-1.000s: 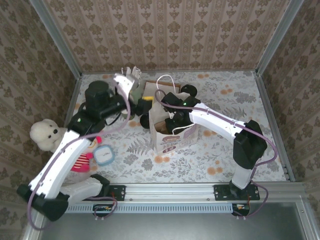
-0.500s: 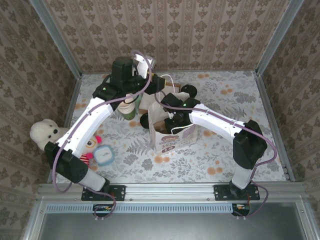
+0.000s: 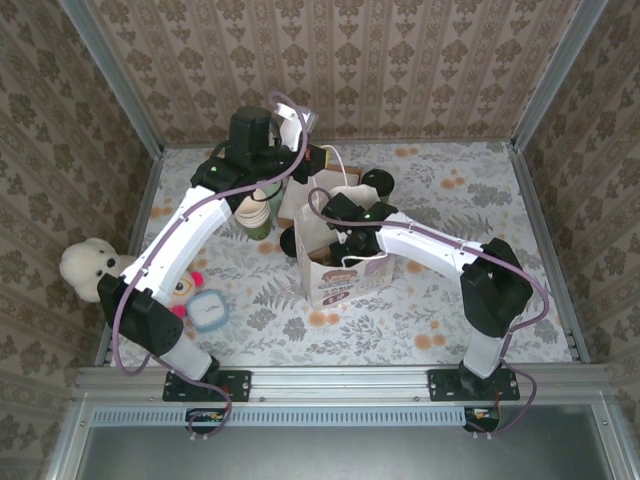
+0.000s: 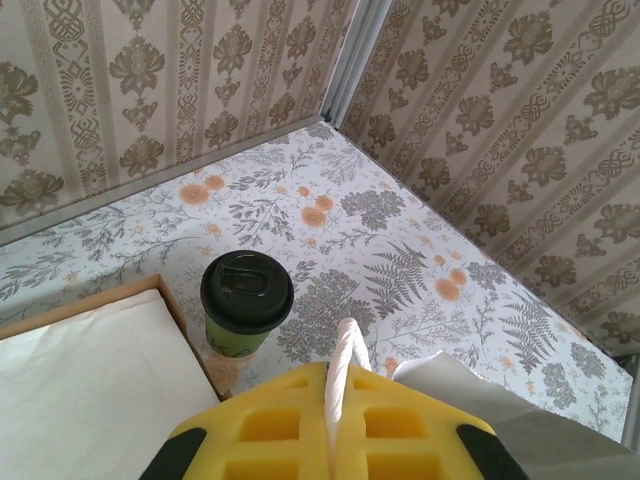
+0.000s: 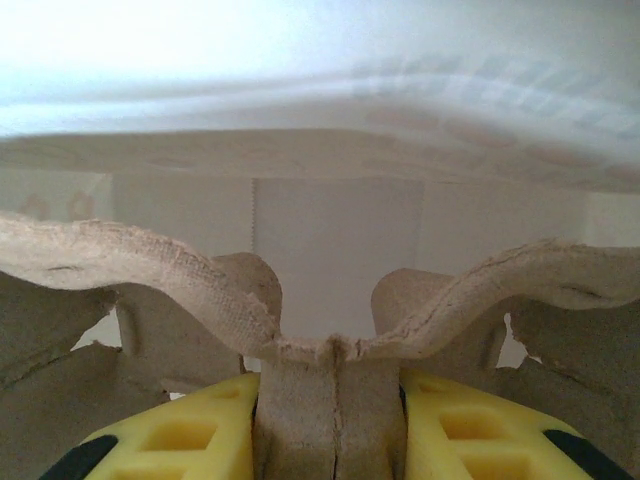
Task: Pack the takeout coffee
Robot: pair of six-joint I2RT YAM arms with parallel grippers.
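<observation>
The takeout coffee [image 4: 246, 300], an olive-green cup with a black lid, stands on the table beside a wooden tray [image 4: 170, 300]; from above its lid [image 3: 377, 182] shows behind the white paper bag [image 3: 335, 280]. My left gripper [image 4: 345, 385] is shut on the bag's white rope handle [image 4: 346, 350], at the bag's back edge [image 3: 320, 160]. Inside the bag, my right gripper [image 5: 330, 400] is part open around the middle rib of a brown pulp cup carrier [image 5: 330, 350]; its arm reaches in from the right [image 3: 345, 235].
A stack of lidless cream cups [image 3: 255, 212] stands left of the bag, with a loose black lid [image 3: 290, 243] beside it. A plush bear [image 3: 88, 270], a doll [image 3: 165, 320] and a small blue-rimmed object [image 3: 208, 311] lie at the near left.
My left arm swung from above the cream cups across to the bag's back edge, and its jaws closed on the rope handle. The right arm stayed in the bag.
</observation>
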